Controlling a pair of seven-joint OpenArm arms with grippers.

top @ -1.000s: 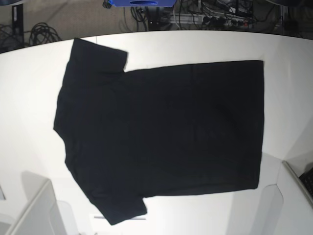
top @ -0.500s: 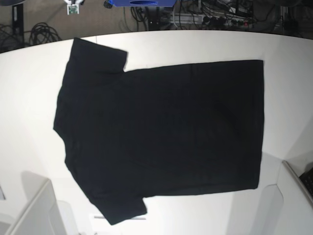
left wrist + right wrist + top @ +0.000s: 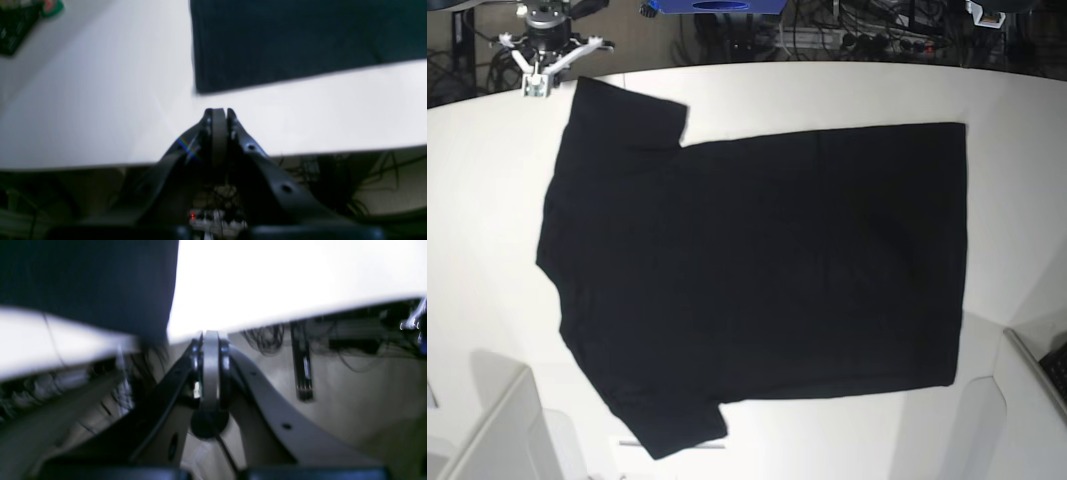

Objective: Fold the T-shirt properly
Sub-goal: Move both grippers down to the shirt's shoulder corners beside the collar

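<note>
Cloth fills most of the base view: the T-shirt [image 3: 757, 275], black and plain on the side that shows, lies spread flat on the white table [image 3: 1017, 200], collar end toward that view's left, hem toward its right, one sleeve reaching up to the far edge and the other down to the near edge. At the top left of this view the right gripper [image 3: 530, 88] hangs just past the table's far edge, close beside the upper sleeve but apart from it. At the top right corner a small piece of the left gripper [image 3: 987, 12] peeps in, too little of it to judge from here. In the left wrist view the left gripper [image 3: 218, 111] has its jaws pressed together with nothing between them; it sits over bare table near the edge, and a corner of the T-shirt [image 3: 300, 43] lies just ahead of the tips without touching them. Cables [image 3: 373, 176] hang in the dark space under the table edge. The right wrist view is blurred, yet the right gripper [image 3: 210, 336] is plainly closed and empty, its tips at the table's edge, with the black T-shirt [image 3: 86, 283] up and to the left of them and cables [image 3: 267, 338] beyond the edge.
</note>
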